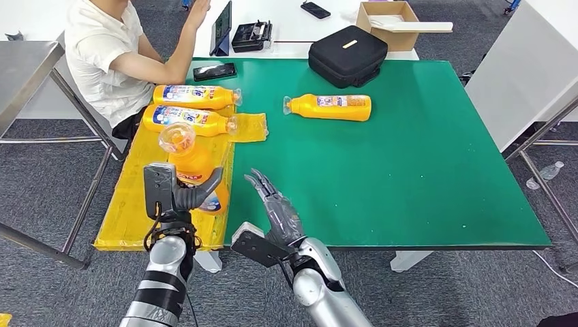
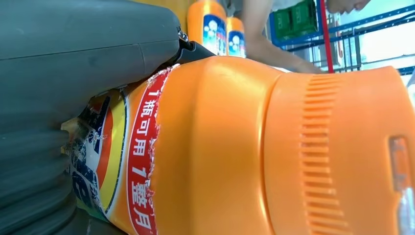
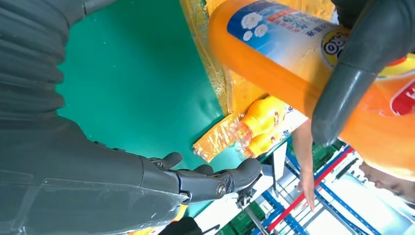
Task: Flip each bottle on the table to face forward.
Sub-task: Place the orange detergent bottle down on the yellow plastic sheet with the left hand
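My left hand (image 1: 178,193) grips an orange bottle (image 1: 191,163) above the yellow mat, cap end tipped toward the camera. The left wrist view shows that bottle (image 2: 254,147) close up, with its red and white label against my grey thumb (image 2: 88,54). My right hand (image 1: 276,208) hovers open over the green table just right of the held bottle, fingers straight and apart. In the right wrist view its fingers (image 3: 215,178) are empty, and the held bottle (image 3: 293,54) lies under my left thumb. Two more orange bottles (image 1: 194,96) (image 1: 185,119) lie on the mat; a third (image 1: 330,107) lies on the green table.
A yellow mat (image 1: 129,204) covers the table's left edge. A person (image 1: 109,54) sits at the far left corner, arm over the table. A black case (image 1: 347,56), a phone (image 1: 214,71) and a cardboard box (image 1: 388,24) sit at the back.
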Robot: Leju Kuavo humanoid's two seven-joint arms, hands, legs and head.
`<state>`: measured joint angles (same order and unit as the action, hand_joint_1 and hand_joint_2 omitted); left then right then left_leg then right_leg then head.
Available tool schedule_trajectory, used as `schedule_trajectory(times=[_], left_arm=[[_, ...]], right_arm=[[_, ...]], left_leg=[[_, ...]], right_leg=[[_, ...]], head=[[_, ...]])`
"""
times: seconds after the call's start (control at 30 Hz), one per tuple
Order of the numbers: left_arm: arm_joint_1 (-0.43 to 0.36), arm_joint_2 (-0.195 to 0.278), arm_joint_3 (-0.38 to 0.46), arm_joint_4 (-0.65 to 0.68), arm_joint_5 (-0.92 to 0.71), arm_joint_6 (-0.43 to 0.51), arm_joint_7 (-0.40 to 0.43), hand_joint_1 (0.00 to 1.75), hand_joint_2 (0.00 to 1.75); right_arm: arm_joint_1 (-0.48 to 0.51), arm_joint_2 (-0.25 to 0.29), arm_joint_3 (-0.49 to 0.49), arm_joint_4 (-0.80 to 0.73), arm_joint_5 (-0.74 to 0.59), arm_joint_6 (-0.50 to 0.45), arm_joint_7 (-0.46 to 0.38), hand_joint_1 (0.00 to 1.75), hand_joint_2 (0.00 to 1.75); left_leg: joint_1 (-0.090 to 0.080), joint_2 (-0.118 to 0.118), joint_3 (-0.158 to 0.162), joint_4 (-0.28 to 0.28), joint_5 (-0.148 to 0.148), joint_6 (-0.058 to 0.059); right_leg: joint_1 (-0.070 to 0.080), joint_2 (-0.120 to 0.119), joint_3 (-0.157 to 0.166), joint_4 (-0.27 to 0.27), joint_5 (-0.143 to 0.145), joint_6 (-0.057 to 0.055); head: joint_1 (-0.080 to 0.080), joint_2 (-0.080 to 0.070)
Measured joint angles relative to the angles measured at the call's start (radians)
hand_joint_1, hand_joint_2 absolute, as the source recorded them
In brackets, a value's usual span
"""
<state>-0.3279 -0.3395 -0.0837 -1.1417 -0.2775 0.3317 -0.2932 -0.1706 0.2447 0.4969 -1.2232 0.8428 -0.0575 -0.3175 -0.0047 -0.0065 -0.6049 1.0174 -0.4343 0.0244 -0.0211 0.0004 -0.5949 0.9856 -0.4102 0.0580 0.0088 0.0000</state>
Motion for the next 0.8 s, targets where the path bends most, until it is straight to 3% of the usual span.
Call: schedule_trajectory(times=[0.27,0.53,0.8], left_arm=[[-0.004,-0.004,0.036,-0.023,-0.102,0.001,0.002,1.74,1.75],[-0.006,0.003,0.021,-0.037,-0.772,0.066,0.063,1.75,1.75],[-0.064,0.030,0.015,0.089,-1.022,0.104,0.097,1.75,1.75]], right_arm=[[0.009,-0.004,-0.001,-0.026,-0.001,0.001,-0.003,0.00,1.75],[-0.002,-0.012,-0.002,-0.019,-0.035,0.003,-0.049,0.00,1.75],[-0.034,-0.037,0.002,0.010,-0.088,0.001,-0.085,0.00,1.75]], left_leg=[[0.000,0.000,0.000,0.000,0.000,0.000],[0.000,0.000,0.000,0.000,0.000,0.000],[0.000,-0.001,0.000,0.000,0.000,0.000]], right_leg=[[0.000,0.000,0.000,0.000,0.000,0.000],[0.000,0.000,0.000,0.000,0.000,0.000],[0.000,0.000,0.000,0.000,0.000,0.000]], head=[[0.000,0.000],[0.000,0.000],[0.000,0.000]])
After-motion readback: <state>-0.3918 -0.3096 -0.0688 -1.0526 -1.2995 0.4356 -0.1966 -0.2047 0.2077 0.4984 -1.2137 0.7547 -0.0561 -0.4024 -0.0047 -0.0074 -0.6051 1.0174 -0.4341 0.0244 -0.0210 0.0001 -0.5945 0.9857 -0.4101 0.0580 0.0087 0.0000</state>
